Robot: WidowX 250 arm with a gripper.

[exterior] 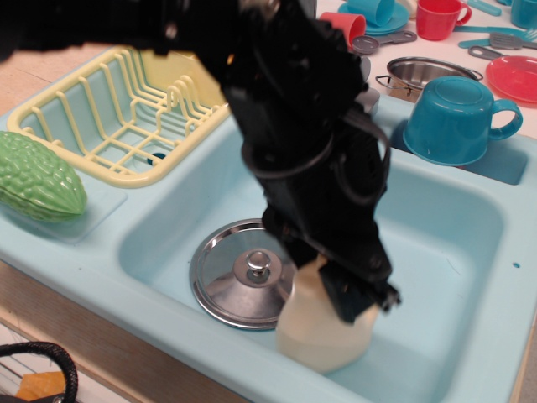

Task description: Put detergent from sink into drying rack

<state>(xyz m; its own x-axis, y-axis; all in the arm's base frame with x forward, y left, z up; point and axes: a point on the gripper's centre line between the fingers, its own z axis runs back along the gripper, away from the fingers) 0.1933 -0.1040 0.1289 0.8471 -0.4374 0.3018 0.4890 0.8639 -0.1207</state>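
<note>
1. The black hand (357,294) sits down over the top of the cream detergent (315,332), whose cap is hidden, so how the fingers stand cannot be told.
2. The detergent is inside the light-blue sink (453,252), tilted, touching a round metal lid (239,273) (knob up) to its left.
3. The pale yellow drying rack (101,126) lies beyond the sink's left edge, with a green bumpy gourd (38,176) just in front of it.
4. A blue cup (457,117) stands upside down on the counter (25,71) behind the sink.
</note>
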